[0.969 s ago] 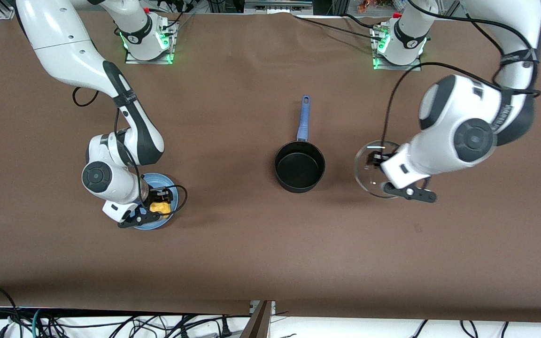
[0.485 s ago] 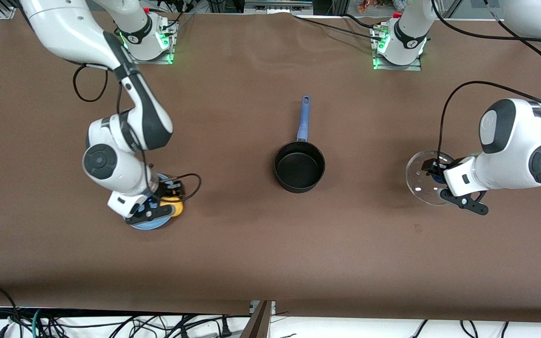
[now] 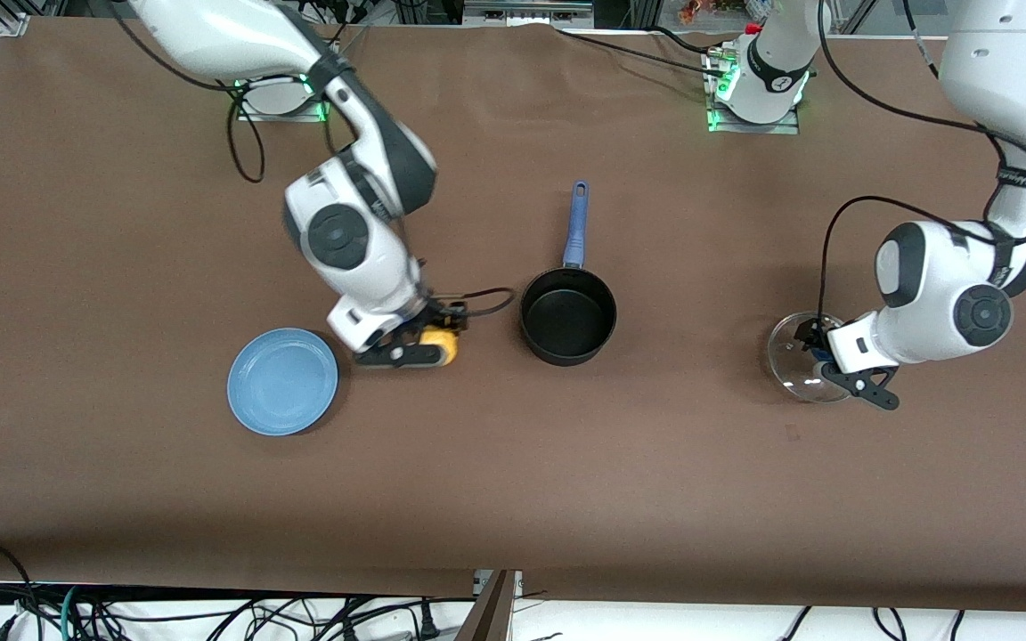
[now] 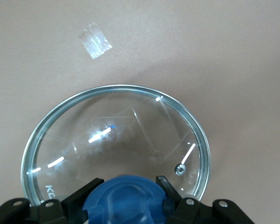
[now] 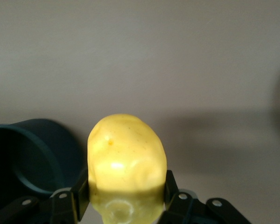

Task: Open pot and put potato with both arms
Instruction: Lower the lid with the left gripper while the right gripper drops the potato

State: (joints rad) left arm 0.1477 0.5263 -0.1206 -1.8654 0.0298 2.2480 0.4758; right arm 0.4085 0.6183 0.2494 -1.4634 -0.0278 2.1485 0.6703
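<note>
The black pot (image 3: 568, 315) stands open at the table's middle, its blue handle (image 3: 575, 224) pointing toward the robots' bases; its rim shows in the right wrist view (image 5: 23, 154). My right gripper (image 3: 428, 343) is shut on the yellow potato (image 3: 438, 344) (image 5: 126, 163) and holds it over the table between the blue plate and the pot. My left gripper (image 3: 820, 361) (image 4: 126, 198) is shut on the blue knob (image 4: 126, 200) of the clear glass lid (image 3: 798, 356) (image 4: 116, 140), low over the table toward the left arm's end.
An empty flat blue plate (image 3: 282, 381) lies toward the right arm's end, nearer the front camera than the pot. A small piece of clear tape (image 4: 95, 41) lies on the brown tablecloth near the lid.
My right gripper lifted the potato off the blue plate and carried it toward the pot. My left gripper carried the lid away from the pot toward the left arm's end and lowered it.
</note>
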